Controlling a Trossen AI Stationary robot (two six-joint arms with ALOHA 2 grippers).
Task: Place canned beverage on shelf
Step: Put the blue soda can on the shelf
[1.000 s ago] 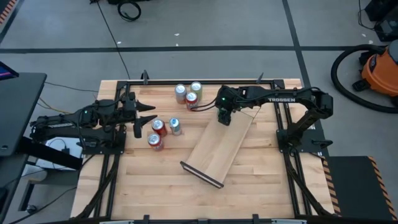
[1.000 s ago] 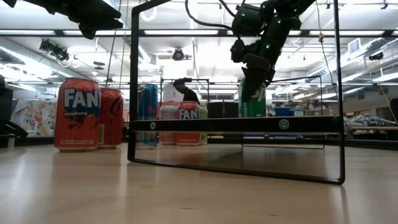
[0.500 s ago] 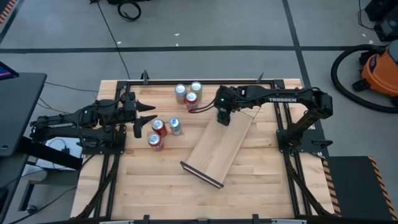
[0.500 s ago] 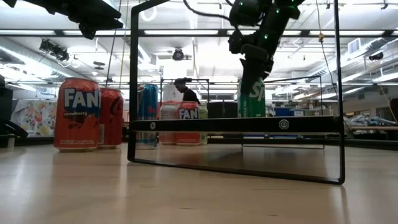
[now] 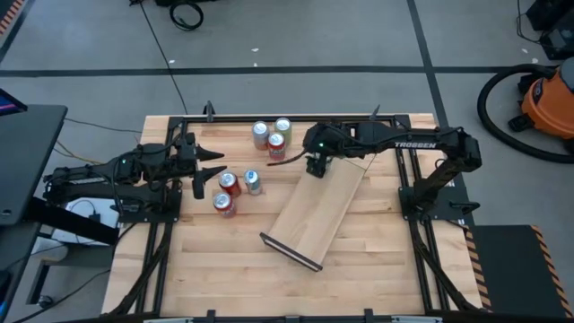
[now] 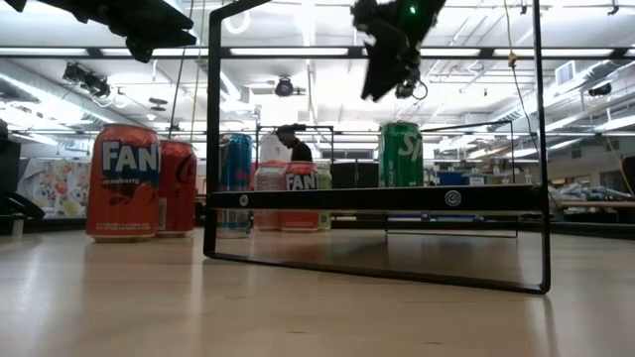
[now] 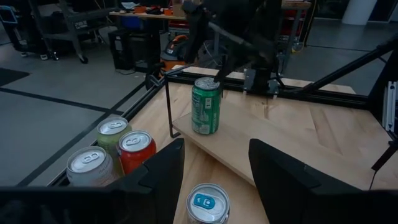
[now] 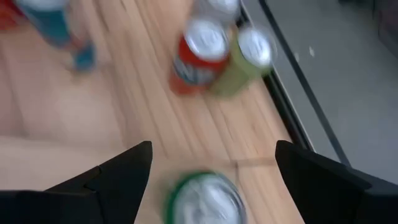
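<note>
A large light-wood slatted tabletop (image 5: pixel 224 269) edged by a black metal frame (image 5: pixel 233 118) stands on a grey concrete floor (image 5: pixel 296 36) crossed by dark lines. At the floor's right edge sits an orange and black shop vacuum (image 5: pixel 547 103) with a black corrugated hose (image 5: pixel 489 103), and a coiled black cable (image 5: pixel 186 14) lies at the top of the high view. In the low view a person (image 6: pixel 295 145) shows in the room beyond the table, under long ceiling lights (image 6: pixel 288 52).

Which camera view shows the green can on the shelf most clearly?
The left wrist view: the green can stands upright on the shelf, unobstructed. The low view shows its side, the right wrist view only its blurred top, and the high view hides it under the right arm.
</note>
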